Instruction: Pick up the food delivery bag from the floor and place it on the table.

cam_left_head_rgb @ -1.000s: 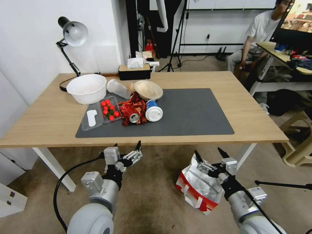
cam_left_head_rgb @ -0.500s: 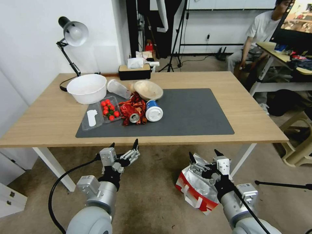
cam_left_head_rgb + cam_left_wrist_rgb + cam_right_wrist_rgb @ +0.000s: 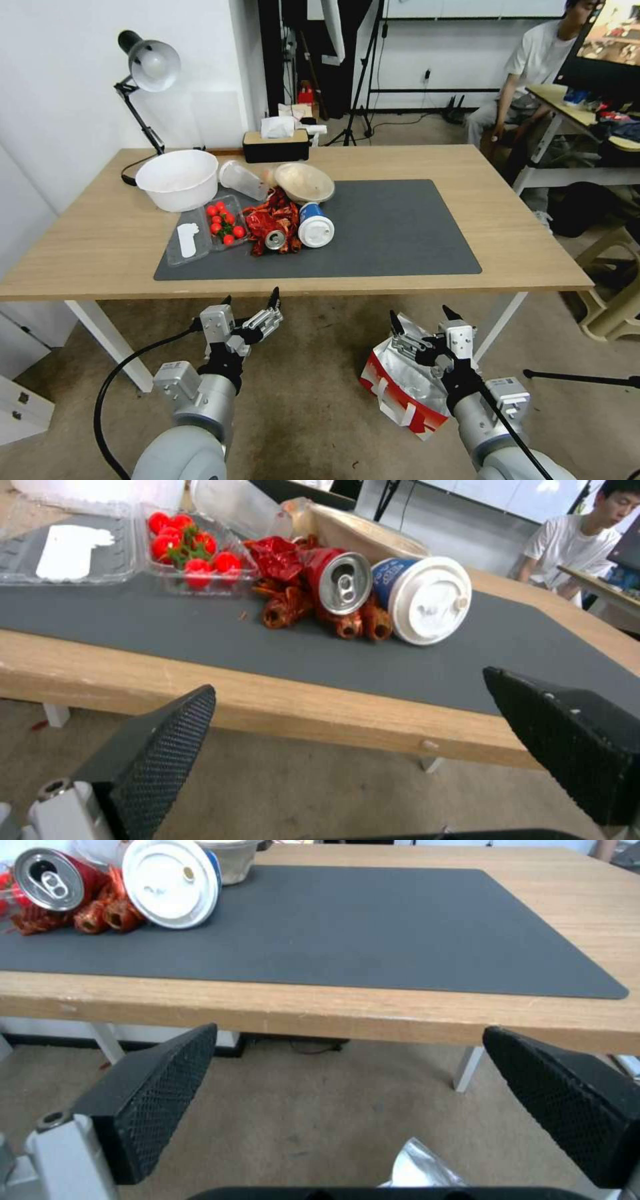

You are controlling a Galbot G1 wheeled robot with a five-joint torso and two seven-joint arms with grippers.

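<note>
The food delivery bag [image 3: 399, 392], white with a red base and crumpled silver foil top, stands on the grey-brown floor [image 3: 313, 400] below the table's front right part. My right gripper [image 3: 421, 316] hovers open just above the bag's foil top, fingers pointing at the table edge; a corner of foil [image 3: 417, 1167] shows below the right gripper [image 3: 350, 1030]. My left gripper [image 3: 251, 298] is open and empty over bare floor, left of the bag, near the table's front edge [image 3: 320, 715]. The light-wood table [image 3: 533, 260] carries a dark grey mat [image 3: 387, 233].
On the mat's left part lie a crumpled red wrapper [image 3: 270, 220], a can [image 3: 275, 240], a lidded cup [image 3: 315, 230], a tomato tray [image 3: 223, 223] and bowls [image 3: 177, 179]. A white table leg [image 3: 497, 327] stands just right of the bag. A tripod leg [image 3: 580, 380] crosses the floor further right.
Both arms shifted a little to the left, mostly in the first half second. The bag has not moved. The head camera shifted slightly.
</note>
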